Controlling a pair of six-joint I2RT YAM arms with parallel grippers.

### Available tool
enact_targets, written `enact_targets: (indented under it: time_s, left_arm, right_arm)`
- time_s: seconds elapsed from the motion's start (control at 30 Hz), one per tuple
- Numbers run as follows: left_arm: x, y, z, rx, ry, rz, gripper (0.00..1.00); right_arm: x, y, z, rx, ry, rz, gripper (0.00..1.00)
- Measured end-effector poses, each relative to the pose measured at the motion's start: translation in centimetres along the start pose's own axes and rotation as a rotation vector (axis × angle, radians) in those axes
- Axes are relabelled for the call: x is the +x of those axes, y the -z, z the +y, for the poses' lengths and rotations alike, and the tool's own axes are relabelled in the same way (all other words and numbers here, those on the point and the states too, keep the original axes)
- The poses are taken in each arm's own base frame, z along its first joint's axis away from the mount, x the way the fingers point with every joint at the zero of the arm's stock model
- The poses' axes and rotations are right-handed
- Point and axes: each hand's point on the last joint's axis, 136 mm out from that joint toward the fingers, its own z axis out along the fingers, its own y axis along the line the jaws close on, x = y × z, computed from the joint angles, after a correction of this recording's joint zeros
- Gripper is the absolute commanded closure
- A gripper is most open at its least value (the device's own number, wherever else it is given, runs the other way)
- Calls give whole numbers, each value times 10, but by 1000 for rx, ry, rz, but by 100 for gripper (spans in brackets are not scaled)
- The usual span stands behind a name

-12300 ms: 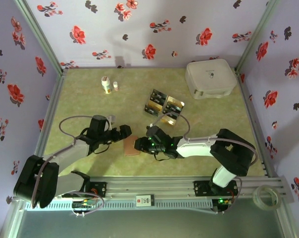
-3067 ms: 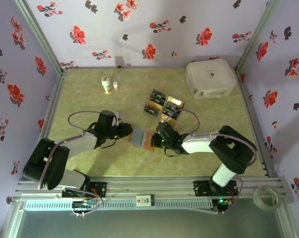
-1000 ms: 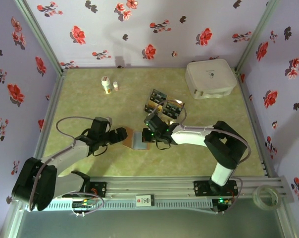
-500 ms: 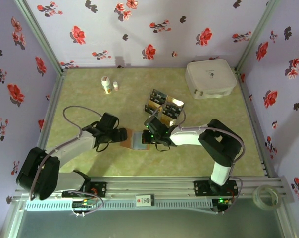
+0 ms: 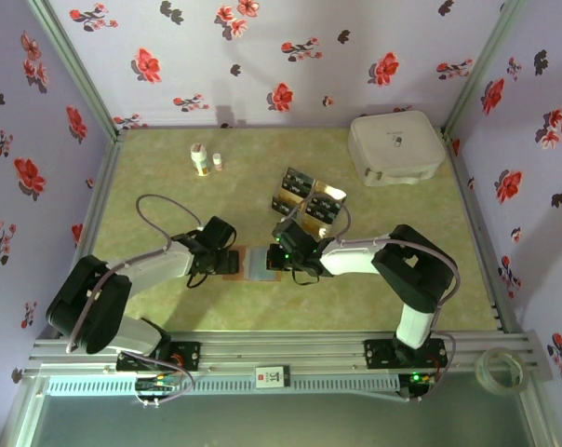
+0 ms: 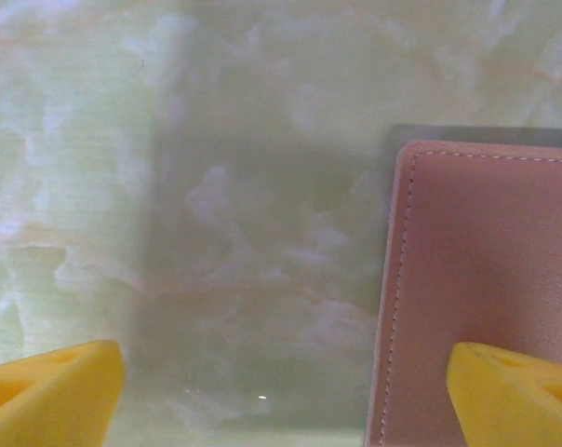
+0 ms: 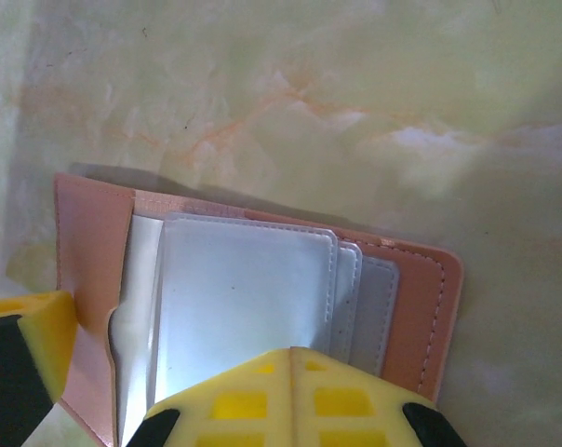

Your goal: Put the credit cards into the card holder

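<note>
A: Where is the card holder (image 5: pixel 256 264)?
B: It lies open on the table (image 5: pixel 169 186), cards (image 5: pixel 305 201) at its 1 o'clock.
A: And the left gripper (image 6: pixel 281 396)?
B: At 9 o'clock, spread wide, holding nothing. The right gripper (image 7: pixel 290 400), at 3 o'clock, is closed and empty, tips over the holder.

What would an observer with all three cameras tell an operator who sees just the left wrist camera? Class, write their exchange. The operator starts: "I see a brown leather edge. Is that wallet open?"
Observer: Yes. The wallet lies open, with its greyish inner pockets facing up.
Operator: Where is the right hand?
Observer: The right hand is shut, and its tips are over those pockets.
Operator: And the cards?
Observer: The cards sit clustered farther back than the wallet. None is in a hand.
</note>
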Motion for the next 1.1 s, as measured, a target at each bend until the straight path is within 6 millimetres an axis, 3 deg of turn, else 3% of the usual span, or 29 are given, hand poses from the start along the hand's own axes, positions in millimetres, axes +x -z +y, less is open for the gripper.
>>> enact_targets:
  time_s: [0.2,0.47,0.57,0.8,1.1]
  left_arm:
    - [-8,14,-3,24,3,-26,0]
    - [-63,94,-40,286,61,-226,0]
    - [-69,108,-53,374,80,-239,0]
    - [-66,112,-78,527,126,-214,0]
    - [-39,74,-86,573,161,-137,0]
  right_arm:
    - [0,0,0,0,0,1,100]
    - [1,0,1,-5,0,6,100]
    - [1,0,1,-5,0,6,100]
    - [2,5,0,6,0,15,100]
    - [1,17,1,19,7,14,100]
